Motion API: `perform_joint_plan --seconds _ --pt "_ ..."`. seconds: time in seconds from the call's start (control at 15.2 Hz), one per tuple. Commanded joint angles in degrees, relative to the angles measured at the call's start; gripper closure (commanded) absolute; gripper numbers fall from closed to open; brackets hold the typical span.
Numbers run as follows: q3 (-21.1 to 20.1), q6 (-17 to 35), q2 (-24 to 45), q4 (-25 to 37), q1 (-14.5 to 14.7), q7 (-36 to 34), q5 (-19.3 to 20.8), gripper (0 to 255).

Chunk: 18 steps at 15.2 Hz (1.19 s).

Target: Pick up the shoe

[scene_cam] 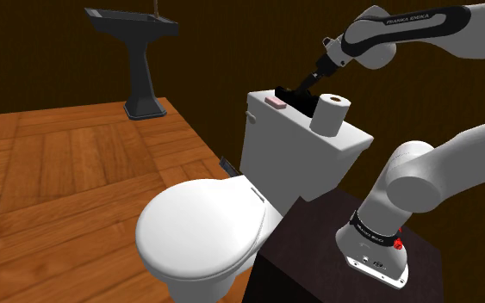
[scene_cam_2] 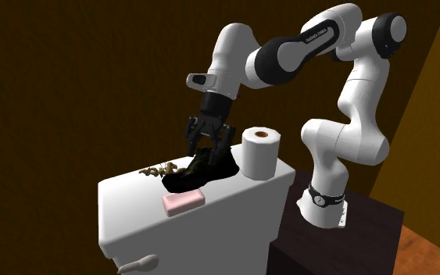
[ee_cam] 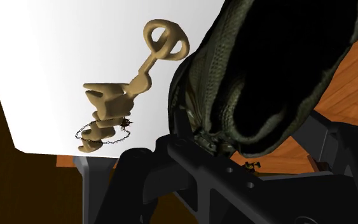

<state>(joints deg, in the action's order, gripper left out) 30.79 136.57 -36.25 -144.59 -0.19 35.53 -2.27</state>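
Site: a bathroom with a wood floor (scene_cam: 59,172). A white toilet (scene_cam: 202,228) stands beside the arm's dark stand (scene_cam_2: 320,242). A dark pedestal sink (scene_cam: 137,52) is well apart, by the far wall.

Task thing: the shoe (scene_cam_2: 198,173), dark and high-collared with a woven-looking upper. It sits on the white tank lid (scene_cam_2: 124,195), toward the rear edge. In the second exterior view its sole looks flat on the lid, with no gap visible under it.

Neighbours on the lid:
- a toilet roll (scene_cam_2: 259,152), upright, just beside the shoe on the stand's side
- a pink soap bar (scene_cam_2: 183,201), near the shoe toward the front edge
- a tan key-like trinket (ee_cam: 130,95) with a fine chain, near the shoe's other end

None of them appears to touch the shoe.

End effector (scene_cam_2: 209,144): down at the shoe's collar, straddling or pressing its upper part. In the wrist view the shoe's opening looms very close. I cannot tell whether it is clamped on the shoe or only set around it, because black sits against black.

Progress, as judged: the reach is done and the end effector is at grasp height. The lift is not yet done. What is left is to confirm a firm hold on the collar, then raise the shoe straight up.

Watch: the toilet roll is close enough to be knocked on the way up.
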Motion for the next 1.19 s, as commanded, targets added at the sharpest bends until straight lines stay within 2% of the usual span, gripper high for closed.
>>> perform_joint_plan --seconds 0.0,0.99,1.12 --pt "0.0 0.0 0.1 -0.1 0.0 0.0 0.0 255" --pt "-2.9 -11.2 -1.1 10.2 -0.3 -3.3 0.4 255" --pt "-3.0 -11.4 -1.1 10.3 -0.3 -3.4 0.4 255"
